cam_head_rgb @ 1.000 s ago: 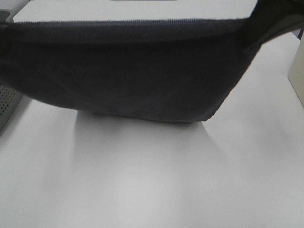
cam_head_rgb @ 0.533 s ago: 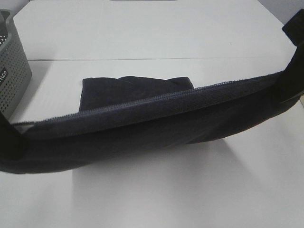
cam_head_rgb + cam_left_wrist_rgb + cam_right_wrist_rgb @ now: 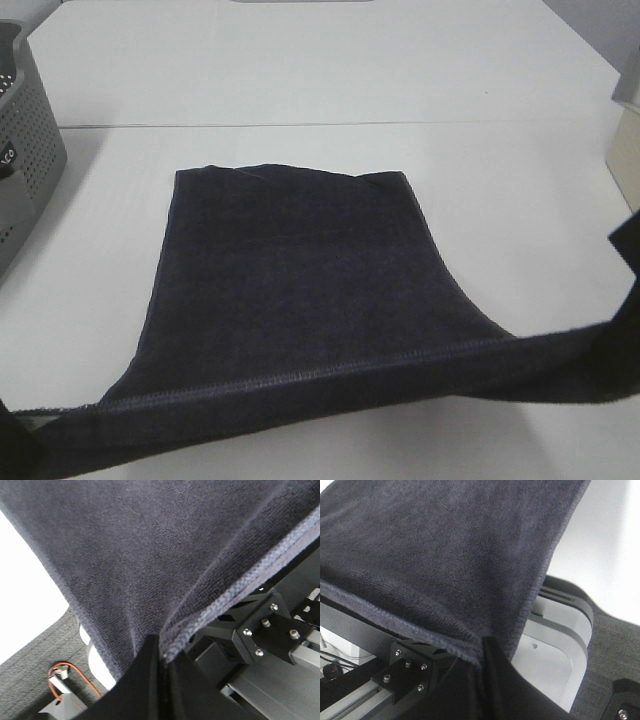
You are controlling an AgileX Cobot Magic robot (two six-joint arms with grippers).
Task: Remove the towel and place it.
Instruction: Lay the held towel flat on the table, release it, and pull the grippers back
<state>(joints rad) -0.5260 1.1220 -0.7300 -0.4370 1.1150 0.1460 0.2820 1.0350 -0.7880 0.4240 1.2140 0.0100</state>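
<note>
White worktop [image 3: 300, 80], basket [image 3: 30, 150] at its left edge. Towel [image 3: 300, 270] spread mid-worktop, near hem lifted, left gripper [image 3: 160, 656] and right gripper [image 3: 483, 656] clamped on its corners. Probably the laying-down step; next, lower the hem and let go

The left fingers [image 3: 142, 690] and right fingers [image 3: 495, 675] are showing matte black. Black brackets [image 3: 267, 635] [image 3: 407, 672] are carrying silver screws [image 3: 258, 652], and a thin red wire [image 3: 80, 670] is looping from a white connector [image 3: 57, 672].

A smooth white counter [image 3: 330, 70] lies under soft, even light, a thin straight seam [image 3: 350, 124] crossing it toward 12 o'clock. A grey perforated plastic basket [image 3: 25, 140] stands at 9 o'clock. Dark grey ribbed carpet [image 3: 30, 655] covers the floor.
</note>
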